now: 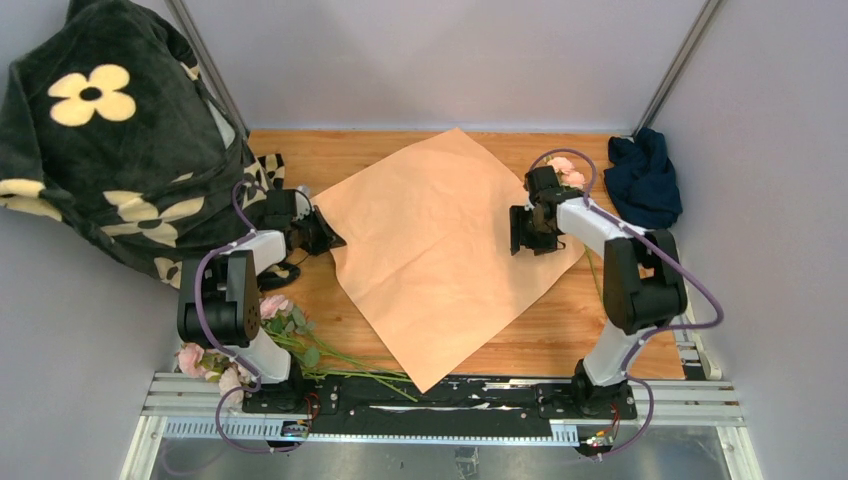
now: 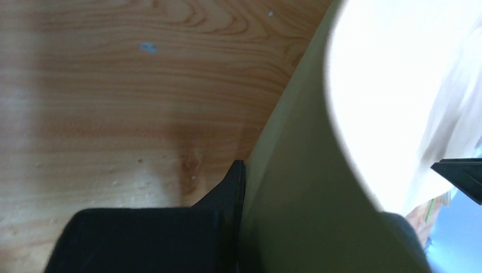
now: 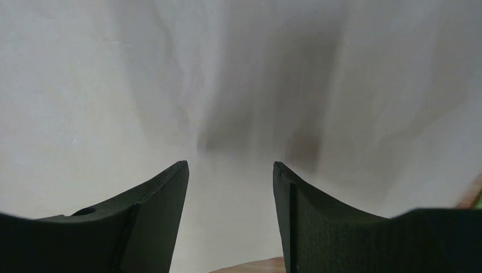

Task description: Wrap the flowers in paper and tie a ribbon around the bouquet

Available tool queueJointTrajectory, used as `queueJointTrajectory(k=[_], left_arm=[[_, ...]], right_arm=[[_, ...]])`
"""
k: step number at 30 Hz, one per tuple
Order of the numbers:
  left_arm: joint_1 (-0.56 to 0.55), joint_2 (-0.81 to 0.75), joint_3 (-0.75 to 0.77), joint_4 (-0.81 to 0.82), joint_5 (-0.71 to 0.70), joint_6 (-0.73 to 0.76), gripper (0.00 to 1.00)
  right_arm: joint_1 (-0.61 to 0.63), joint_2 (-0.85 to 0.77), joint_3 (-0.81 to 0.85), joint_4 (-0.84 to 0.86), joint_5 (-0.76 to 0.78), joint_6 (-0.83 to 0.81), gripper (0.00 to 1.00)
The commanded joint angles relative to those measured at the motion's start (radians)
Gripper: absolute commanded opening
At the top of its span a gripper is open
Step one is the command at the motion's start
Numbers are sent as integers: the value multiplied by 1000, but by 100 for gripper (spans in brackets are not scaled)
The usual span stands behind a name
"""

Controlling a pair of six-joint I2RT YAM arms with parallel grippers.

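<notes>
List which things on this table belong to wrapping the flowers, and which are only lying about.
For the job:
- paper, tan face up, its left corner pinched by the left gripper
- flowers beside the left arm's base
- more pink blooms behind the right arm

Lying about:
- black flower-print blanket
- navy cloth

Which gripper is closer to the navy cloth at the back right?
Right. The right gripper hovers open over the paper, at its right edge, short of the navy cloth; the left gripper pinches the paper's left corner, across the sheet.
</notes>
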Motion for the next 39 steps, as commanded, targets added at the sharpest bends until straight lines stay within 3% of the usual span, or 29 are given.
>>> queueJointTrajectory(k=[1,4,7,9,12,17,21,27,29,30,31,35,39], left_arm=[[7,-77,-47,16,-126,-78,0],[12,-90,-34,-1,-139,-49,0],[13,-82,-19,-53,-114,-24,0],[12,-75,-19,-55,-103,-20,0],[12,-54,-1,-79,-100,-12,0],[11,-62,-2,-112,-105,5,0],[12,-80,-17,-119,-114,28,0],[12,-68,-19,-148,-122,57,0],[12,-64,-21,-152,-124,58,0],[11,-62,-22,-150,-123,58,0],[11,-62,-24,-148,-123,56,0],[-1,-44,-31,-107,-108,23,0],[-64,-10,-42,-25,-85,-51,0]], right_arm=[[-17,83,104,-54,25,-45,61],[-55,26,139,-82,124,-67,61],[-181,-46,159,-102,181,-78,56],[-265,-56,154,-67,169,-122,61],[-314,56,226,-31,30,-221,81],[-327,356,529,-198,42,-248,82],[-336,533,685,-259,131,-273,58],[-346,676,803,-283,70,-290,52],[-351,713,824,-300,75,-302,32],[-356,724,833,-308,93,-310,10],[-364,725,848,-318,124,-312,3],[-396,606,936,-359,303,-308,0],[-399,330,982,-364,371,-247,0]])
